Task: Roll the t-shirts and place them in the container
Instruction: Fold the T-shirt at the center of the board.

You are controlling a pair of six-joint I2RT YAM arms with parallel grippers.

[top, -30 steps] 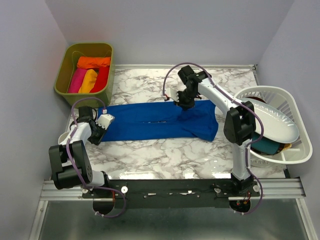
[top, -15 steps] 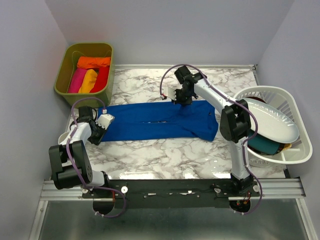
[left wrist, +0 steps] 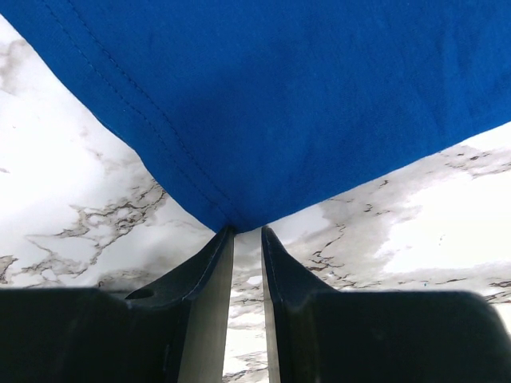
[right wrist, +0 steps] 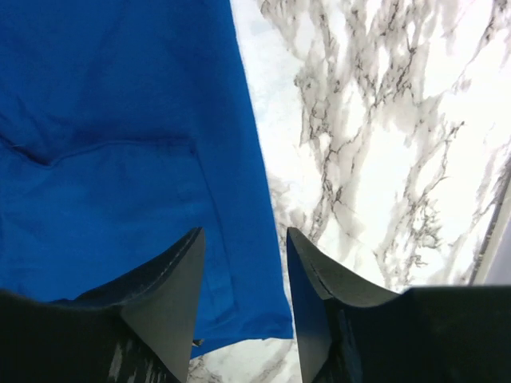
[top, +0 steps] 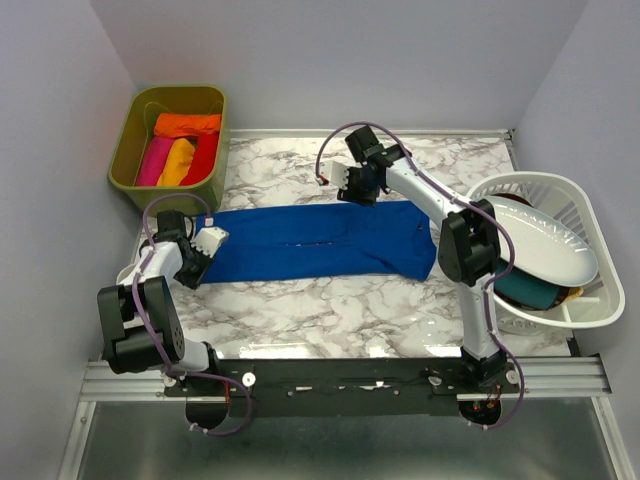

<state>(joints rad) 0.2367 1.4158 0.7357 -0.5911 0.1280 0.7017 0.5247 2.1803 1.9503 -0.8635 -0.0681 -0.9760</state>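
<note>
A royal-blue t-shirt [top: 300, 242] lies folded into a long flat strip across the marble table [top: 300, 310]. My left gripper [top: 200, 252] is at the strip's left end. In the left wrist view its jaws [left wrist: 246, 233] are nearly closed, at the shirt's corner [left wrist: 279, 96]. My right gripper [top: 357, 190] hovers over the shirt's far edge, right of the middle. In the right wrist view it [right wrist: 243, 239] is open and empty, with the shirt's hem [right wrist: 104, 159] and bare marble below.
An olive-green bin [top: 125, 150] at the back left holds rolled orange, pink, yellow and red shirts. A white slatted basket [top: 590, 215] at the right edge holds a white plate and a teal item.
My right gripper has moved back, toward the far edge. The left gripper and the shirt have stayed put.
</note>
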